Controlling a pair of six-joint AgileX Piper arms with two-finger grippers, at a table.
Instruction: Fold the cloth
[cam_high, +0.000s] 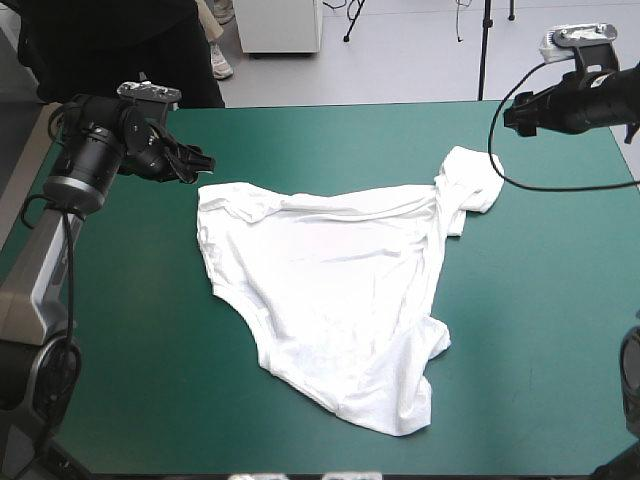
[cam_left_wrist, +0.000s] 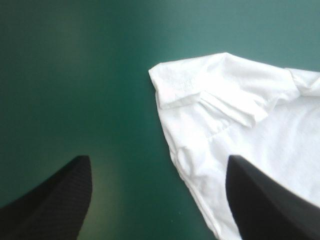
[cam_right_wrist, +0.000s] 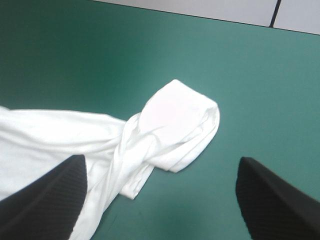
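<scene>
White fabric nearest, toward the table's near edge: the short-sleeved T-shirt (cam_high: 330, 300), spread over the middle of the teal-green table cover (cam_high: 120, 380) but not flat, narrowing to a rumpled lobe on the near side with a small fold curled up beside it. Likely trouble there: dragging and bunching of that loose end if raised from the far side only. Farther on, long creases running along the far edge, a doubled-over flap at the far-left corner, and at the far right a sleeve (cam_high: 470, 180) twisted and rolled on itself. Risk of pinching two layers at the flap, or of catching only the rolled sleeve, and so of a skewed, lopsided fold; risk too of pressing the twist in unless straightened first. Just at the far-left corner, the left black-finned tool (cam_high: 203, 160), released, fingers wide apart, one over bare cover and one over cloth, grasping nothing. Beyond the twisted sleeve, the right tool (cam_high: 512, 115), likewise spread and empty, clear of the cloth. No other thing seen between tools and cloth; only the garment's own wrinkles and twist in the way of a clean fold.
</scene>
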